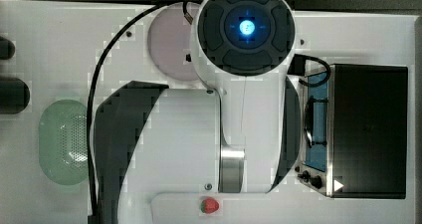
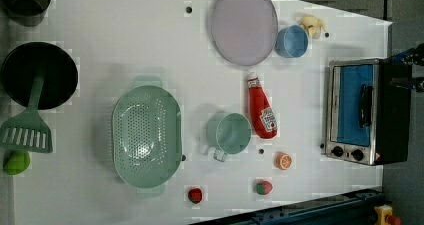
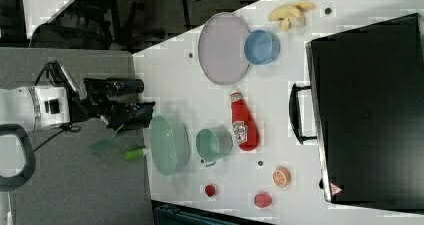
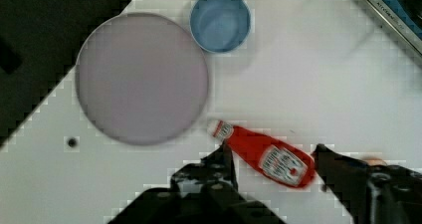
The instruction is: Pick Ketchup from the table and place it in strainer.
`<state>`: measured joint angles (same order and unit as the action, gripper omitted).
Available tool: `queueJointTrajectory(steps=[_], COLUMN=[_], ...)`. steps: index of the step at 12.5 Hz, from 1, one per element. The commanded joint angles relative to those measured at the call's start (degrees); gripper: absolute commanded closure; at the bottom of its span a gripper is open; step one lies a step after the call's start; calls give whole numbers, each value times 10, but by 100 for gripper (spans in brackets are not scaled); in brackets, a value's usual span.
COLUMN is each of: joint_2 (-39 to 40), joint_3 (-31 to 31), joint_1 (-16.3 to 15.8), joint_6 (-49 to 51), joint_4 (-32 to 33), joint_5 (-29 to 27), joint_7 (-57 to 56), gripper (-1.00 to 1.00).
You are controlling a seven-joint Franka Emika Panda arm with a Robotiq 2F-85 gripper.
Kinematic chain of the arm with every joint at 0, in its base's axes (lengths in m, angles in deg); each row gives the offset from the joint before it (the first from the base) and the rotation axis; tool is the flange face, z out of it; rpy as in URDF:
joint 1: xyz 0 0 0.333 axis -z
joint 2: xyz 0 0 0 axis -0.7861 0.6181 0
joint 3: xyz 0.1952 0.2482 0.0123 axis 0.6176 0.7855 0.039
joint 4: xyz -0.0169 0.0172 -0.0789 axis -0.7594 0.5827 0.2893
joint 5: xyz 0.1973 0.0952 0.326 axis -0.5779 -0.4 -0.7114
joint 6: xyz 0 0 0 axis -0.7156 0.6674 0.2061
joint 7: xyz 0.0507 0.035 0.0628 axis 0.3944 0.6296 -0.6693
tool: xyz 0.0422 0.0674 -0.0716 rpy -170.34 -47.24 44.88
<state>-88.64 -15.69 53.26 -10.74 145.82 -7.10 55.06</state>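
1. Ketchup [image 2: 261,111]: a red squeeze bottle lying flat on the white table [image 2: 125,45], right of centre in the left view, its white cap toward the top of the frame. In the right view the Ketchup [image 3: 243,121] lies near the middle of the frame.
2. Strainer [image 2: 146,136]: a pale mint-green oval basket with a dotted bottom, lower left of centre in the left view, holding nothing. It sits well apart from the bottle, with a round green cup [image 2: 230,133] between the two.
3. Lilac plate [image 2: 243,24]: at the top centre of the left view, just above the bottle's cap; a blue cup [image 2: 292,41] is just beside the plate on the left view's right.
4. Gripper [image 4: 272,157]: in the wrist view its two dark fingers stand spread, one on either side of the bottle, with nothing pinched between them. Whether it is above the bottle or level with it cannot be told from this view.
5. Arm [image 1: 199,129]: the white body covers the centre of the top view, with the strainer's rim visible at the middle left of the frame.
6. Toaster oven [image 2: 361,111]: at the right edge of the left view, its door facing the bottle.
7. Small fruits: a strawberry [image 2: 195,195], a round red fruit [image 2: 264,187] and an orange slice [image 2: 283,161] lie along the lower part of the left view.
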Motion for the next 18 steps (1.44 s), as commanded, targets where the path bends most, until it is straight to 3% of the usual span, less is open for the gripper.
queueJointTrajectory(steps=[1, 3, 7, 10, 14, 18], joint_2=[-98, -85, -48, -19, 5, 24], joint_3=[38, 40, 53, 61, 67, 71], joint_1=[58, 57, 56, 55, 55, 52], joint_6=[86, 80, 45, -10, -155, -312], joint_4=[40, 55, 116, 168, 244, 324], joint_5=[-16, -16, -16, -16, -16, -16], joint_7=[-32, -40, -150, -322, -540, -566], gripper=[-58, -99, -100, -100, -100, -100])
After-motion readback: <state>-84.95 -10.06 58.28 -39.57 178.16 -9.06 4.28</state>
